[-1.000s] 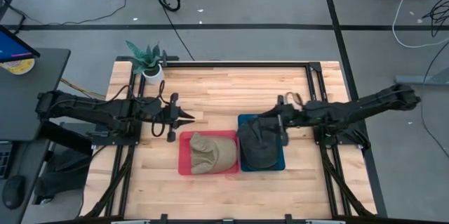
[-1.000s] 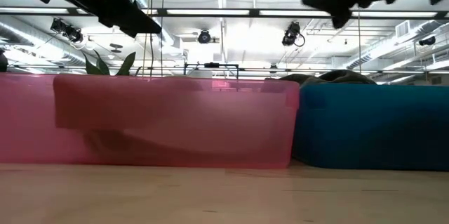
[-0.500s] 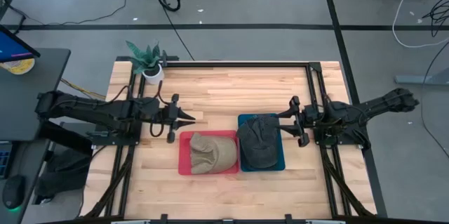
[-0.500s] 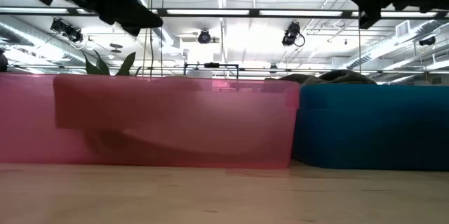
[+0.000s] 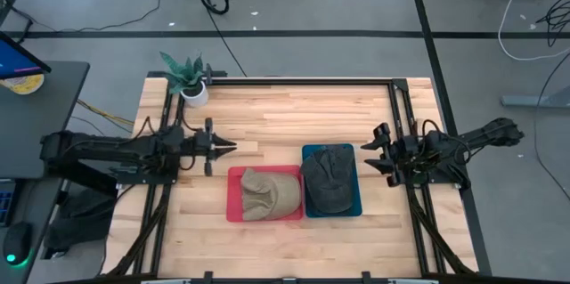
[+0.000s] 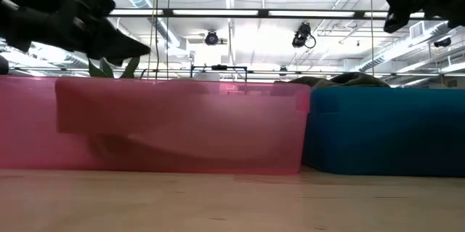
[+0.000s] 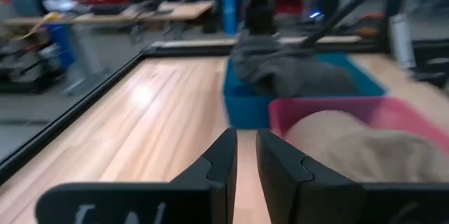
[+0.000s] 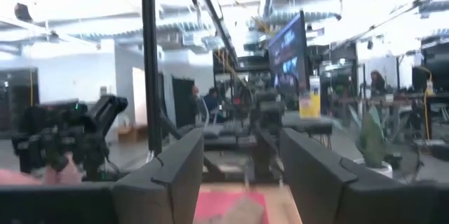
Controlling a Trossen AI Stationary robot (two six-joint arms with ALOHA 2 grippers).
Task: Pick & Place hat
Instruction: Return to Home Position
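A tan hat (image 5: pixel 270 192) lies in a red tray (image 5: pixel 232 215). A dark grey hat (image 5: pixel 328 180) lies in the blue tray (image 5: pixel 357 211) beside it, its crown rising above the tray wall (image 6: pixel 349 80). My left gripper (image 5: pixel 230 145) hovers shut to the left of the trays, pointing at them. In its wrist view (image 7: pixel 246 155) the tan hat (image 7: pixel 351 147) and the dark hat (image 7: pixel 287 73) lie ahead. My right gripper (image 5: pixel 370 152) is open in the air just right of the blue tray and holds nothing; its wrist view (image 8: pixel 242 168) shows the wide gap.
A potted plant (image 5: pixel 189 77) stands at the table's far left corner. Black frame rails (image 5: pixel 393 106) run along the table's edges. Bare wood lies beyond the trays toward the far edge (image 5: pixel 294 115) and in front of them (image 6: pixel 232 203).
My right gripper has drawn back from over the blue tray toward the table's right edge, leaving the dark hat lying in the tray. My left gripper has pulled back a little toward the table's left edge and dropped lower.
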